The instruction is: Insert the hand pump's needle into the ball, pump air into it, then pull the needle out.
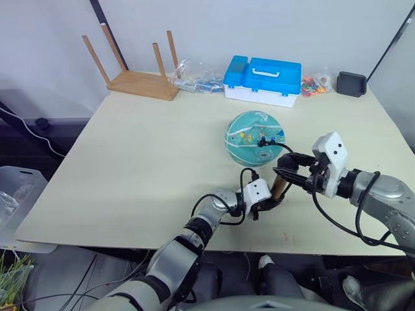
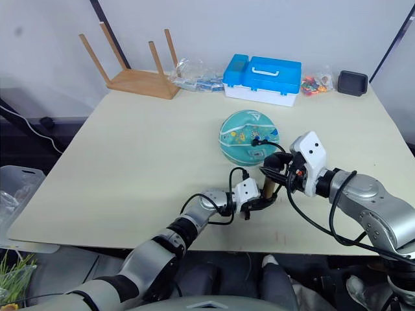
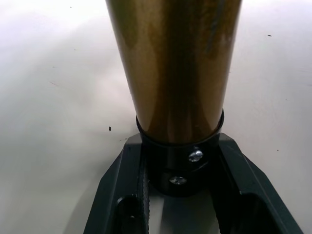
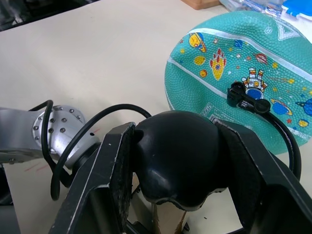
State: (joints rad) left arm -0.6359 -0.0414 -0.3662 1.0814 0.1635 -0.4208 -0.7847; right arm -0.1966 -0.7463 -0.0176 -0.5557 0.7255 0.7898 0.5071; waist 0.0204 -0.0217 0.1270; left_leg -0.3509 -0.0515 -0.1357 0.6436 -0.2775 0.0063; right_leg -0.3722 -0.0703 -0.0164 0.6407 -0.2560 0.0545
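Just near-side of the ball (image 1: 254, 137), whose valve already holds the needle (image 4: 242, 97), the left gripper (image 1: 264, 201) pinches the hand pump (image 3: 173, 68) barrel, the right gripper (image 4: 175, 161) clamps its handle: pumping stage, strokes likely next.

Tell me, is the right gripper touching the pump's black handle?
Touching. In the right wrist view the right gripper has both fingers pressed against the sides of the hand pump's black handle, with no gap.
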